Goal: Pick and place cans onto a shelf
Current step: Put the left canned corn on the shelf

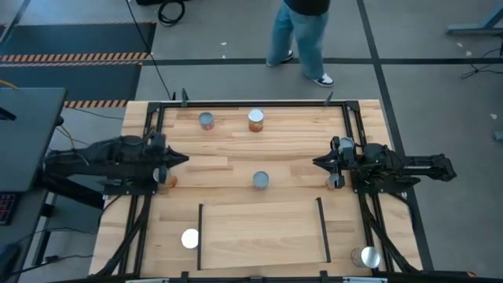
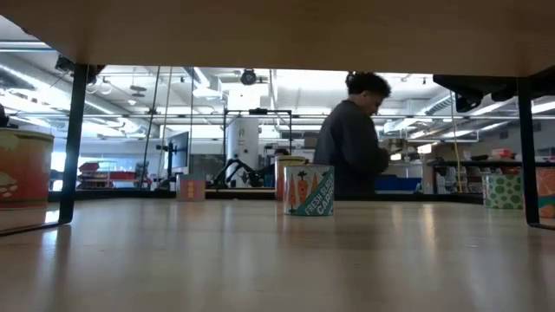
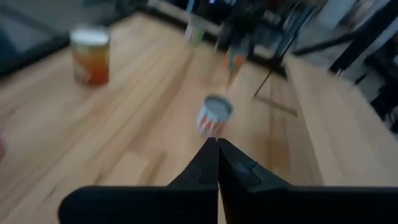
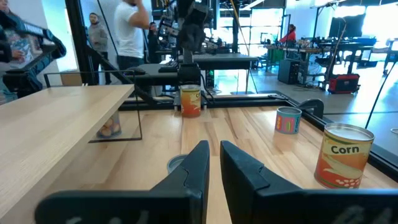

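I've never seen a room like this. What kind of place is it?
Probably a robotics lab or workshop. Two robot arms sit at a wooden table with cans on it, a person stands behind, and the big open room holds workbenches and machines.

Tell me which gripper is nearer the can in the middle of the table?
Roughly even, the right slightly nearer. The can sits between them: the left gripper is off to its left, the right gripper off to its right, both a little farther back, the left shut and the right slightly open.
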`<control>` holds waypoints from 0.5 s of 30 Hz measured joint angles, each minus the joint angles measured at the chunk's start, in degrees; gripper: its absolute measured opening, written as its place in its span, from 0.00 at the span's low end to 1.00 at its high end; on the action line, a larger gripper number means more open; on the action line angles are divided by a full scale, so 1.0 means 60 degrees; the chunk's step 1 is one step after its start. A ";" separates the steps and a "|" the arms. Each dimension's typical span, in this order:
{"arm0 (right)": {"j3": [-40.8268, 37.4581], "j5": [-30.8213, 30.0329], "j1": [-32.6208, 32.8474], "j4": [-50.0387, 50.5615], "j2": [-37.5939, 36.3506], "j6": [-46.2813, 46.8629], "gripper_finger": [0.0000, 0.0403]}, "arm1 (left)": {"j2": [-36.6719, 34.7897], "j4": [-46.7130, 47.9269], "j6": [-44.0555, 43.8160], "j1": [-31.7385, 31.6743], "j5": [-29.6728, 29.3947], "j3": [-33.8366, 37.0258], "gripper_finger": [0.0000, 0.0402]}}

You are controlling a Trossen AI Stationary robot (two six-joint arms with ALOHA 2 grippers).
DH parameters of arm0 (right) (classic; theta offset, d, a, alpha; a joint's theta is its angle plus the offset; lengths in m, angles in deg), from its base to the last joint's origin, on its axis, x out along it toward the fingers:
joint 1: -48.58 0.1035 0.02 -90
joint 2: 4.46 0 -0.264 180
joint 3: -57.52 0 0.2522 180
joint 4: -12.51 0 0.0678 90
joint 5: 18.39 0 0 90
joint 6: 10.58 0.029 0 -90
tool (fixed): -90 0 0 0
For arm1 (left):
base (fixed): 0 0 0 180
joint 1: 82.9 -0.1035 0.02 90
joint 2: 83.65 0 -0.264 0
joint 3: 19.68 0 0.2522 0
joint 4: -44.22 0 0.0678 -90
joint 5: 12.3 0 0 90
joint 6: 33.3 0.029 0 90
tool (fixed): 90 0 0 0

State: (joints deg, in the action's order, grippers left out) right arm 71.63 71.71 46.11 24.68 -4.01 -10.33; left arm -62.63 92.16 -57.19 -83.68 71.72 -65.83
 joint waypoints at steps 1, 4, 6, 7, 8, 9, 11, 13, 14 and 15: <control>0.0002 0.0000 -0.0001 0.0000 0.0000 -0.0004 0.12 | 0.0369 0.0536 -0.0124 0.0003 0.0101 -0.0489 0.01; -0.0002 0.0000 0.0002 -0.0002 0.0002 -0.0004 0.12 | 0.1547 0.2423 -0.0176 0.0001 0.0477 -0.1964 0.00; 0.0000 0.0000 -0.0001 0.0000 0.0000 -0.0004 0.12 | 0.2364 0.3800 -0.0178 -0.0003 0.1027 -0.2955 0.00; -0.0001 0.0000 0.0002 -0.0001 0.0000 -0.0004 0.12 | 0.2756 0.4519 -0.0181 -0.0003 0.1310 -0.3427 0.00; 0.0001 0.0000 -0.0002 -0.0004 0.0000 -0.0004 0.12 | 0.3127 0.5227 -0.0184 -0.0003 0.1546 -0.3851 0.01; 0.0000 0.0000 0.0002 -0.0002 0.0000 -0.0002 0.12 | 0.3477 0.5879 -0.0211 0.0002 0.1696 -0.4213 0.02; -0.0001 0.0000 0.0001 0.0000 0.0000 -0.0002 0.12 | 0.4062 0.6956 -0.0322 0.0004 0.1705 -0.4757 0.05; 0.0002 0.0000 -0.0002 0.0000 0.0000 -0.0003 0.12 | 0.4510 0.7781 -0.0425 -0.0003 0.1695 -0.4979 0.09; -0.0002 0.0000 0.0000 -0.0001 0.0000 -0.0004 0.12 | 0.4689 0.8113 -0.0451 -0.0003 0.1692 -0.5002 0.12; -0.0002 0.0000 -0.0002 0.0000 0.0000 -0.0004 0.12 | 0.4832 0.8439 -0.0515 -0.0003 0.1694 -0.5003 0.15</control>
State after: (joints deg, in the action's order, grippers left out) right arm 71.62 71.71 46.10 24.68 -4.01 -10.35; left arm -33.64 142.80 -60.28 -83.70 81.89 -95.85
